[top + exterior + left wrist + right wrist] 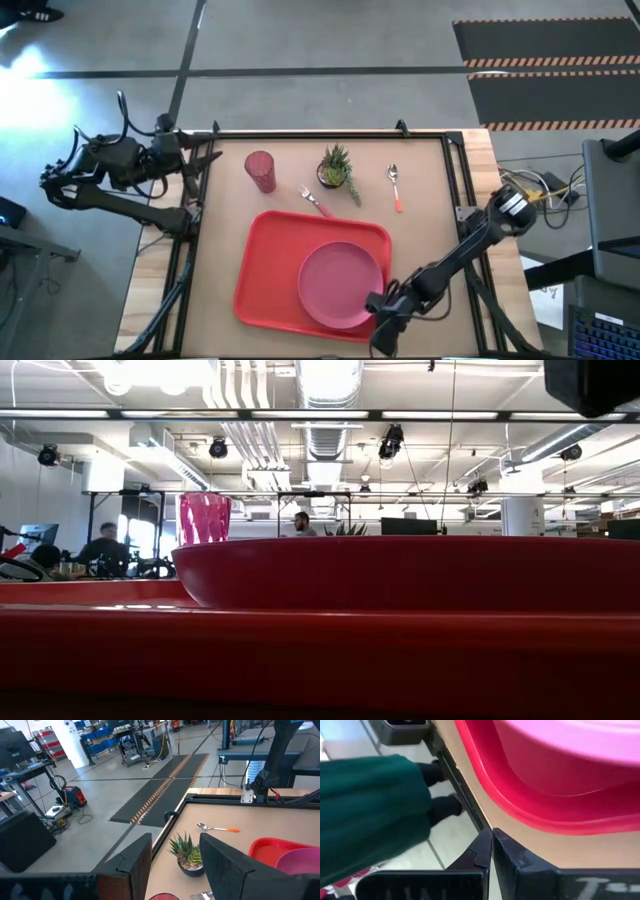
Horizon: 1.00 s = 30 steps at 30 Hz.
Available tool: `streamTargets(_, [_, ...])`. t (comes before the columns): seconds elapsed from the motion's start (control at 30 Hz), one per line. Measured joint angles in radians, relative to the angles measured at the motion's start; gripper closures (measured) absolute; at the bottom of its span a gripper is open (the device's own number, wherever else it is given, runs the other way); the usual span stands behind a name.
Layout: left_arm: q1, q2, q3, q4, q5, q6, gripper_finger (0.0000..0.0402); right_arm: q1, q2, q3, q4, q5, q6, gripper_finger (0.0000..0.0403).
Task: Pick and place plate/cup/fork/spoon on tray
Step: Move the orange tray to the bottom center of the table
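Note:
The pink plate [342, 285] lies in the right half of the red tray [270, 270]; both also fill the low view, the plate [400, 570] above the tray's rim [320, 650]. The red-pink cup [260, 171] stands upright on the table beyond the tray. The fork [313, 200] lies at the tray's far edge, and the orange-handled spoon [395, 186] lies on the table at the far right. My right gripper [382, 322] is shut and empty beside the tray's near right corner [520, 810]. My left gripper [175, 865] is open and empty at the table's far left edge.
A small potted green plant [337, 168] stands between the cup and the spoon. The table's black frame rail [460, 795] runs close to my right gripper. A person's green-clad leg [370, 810] shows just past the near edge.

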Motion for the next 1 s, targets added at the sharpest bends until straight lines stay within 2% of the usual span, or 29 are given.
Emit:
streamTargets(0.13, [0.0,0.0,0.0,0.0,0.0,0.0,0.0252,-0.001,0.027,0.013,0.006,0.001,-0.007,0.0394])
streamTargets(0.3, [0.0,-0.002,0.0,0.0,0.0,0.023,0.0252,-0.002,0.043,0.02,0.01,0.08,-0.021,0.0394])
streamTargets(0.53, [0.0,-0.004,-0.001,0.0,0.0,0.024,0.0252,-0.006,0.06,0.018,0.01,0.132,-0.025,0.0394])
streamTargets(0.73, [0.0,-0.006,0.001,0.001,0.0,0.025,0.0252,0.002,0.09,0.016,0.007,0.107,-0.024,0.0394])
streamTargets(1.0, [0.0,-0.009,0.0,0.005,0.0,0.025,0.0252,0.049,0.078,0.012,-0.087,-0.005,0.007,0.0394])
